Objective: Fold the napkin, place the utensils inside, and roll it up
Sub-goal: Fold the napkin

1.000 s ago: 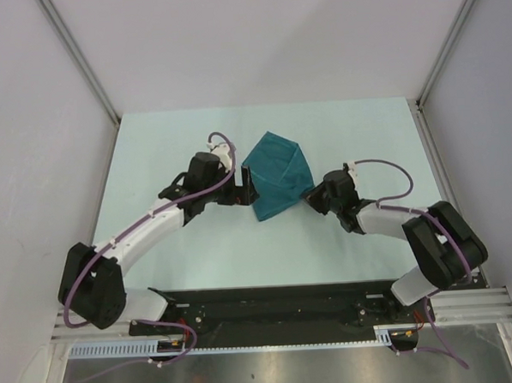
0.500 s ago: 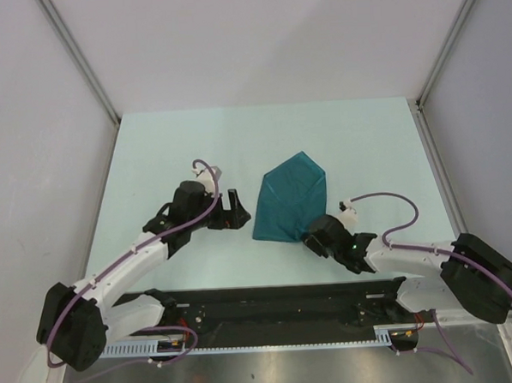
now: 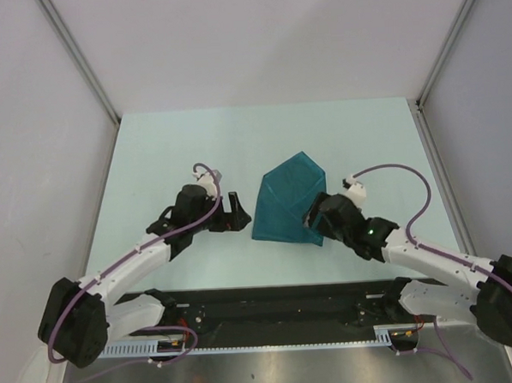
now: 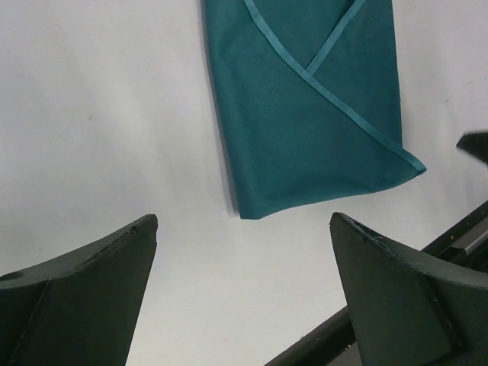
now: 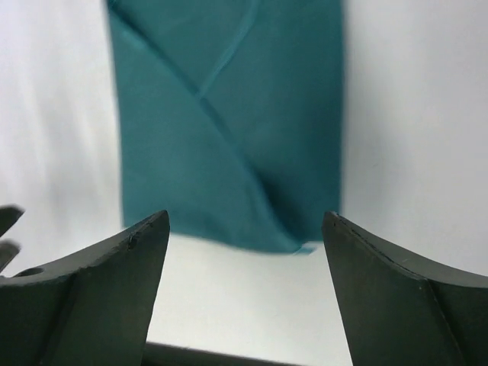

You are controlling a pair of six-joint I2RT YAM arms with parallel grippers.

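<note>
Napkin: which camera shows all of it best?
The top external view: it shows nearly the whole folded napkin. Both wrist views catch only one end, cut off at the top; the right one is blurry.

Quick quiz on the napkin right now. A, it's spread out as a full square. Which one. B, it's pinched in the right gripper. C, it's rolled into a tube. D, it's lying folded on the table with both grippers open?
D: the napkin lies flat on the table with folded flaps overlapping, while the left gripper and the right gripper both stand open with nothing between their fingers.
</note>
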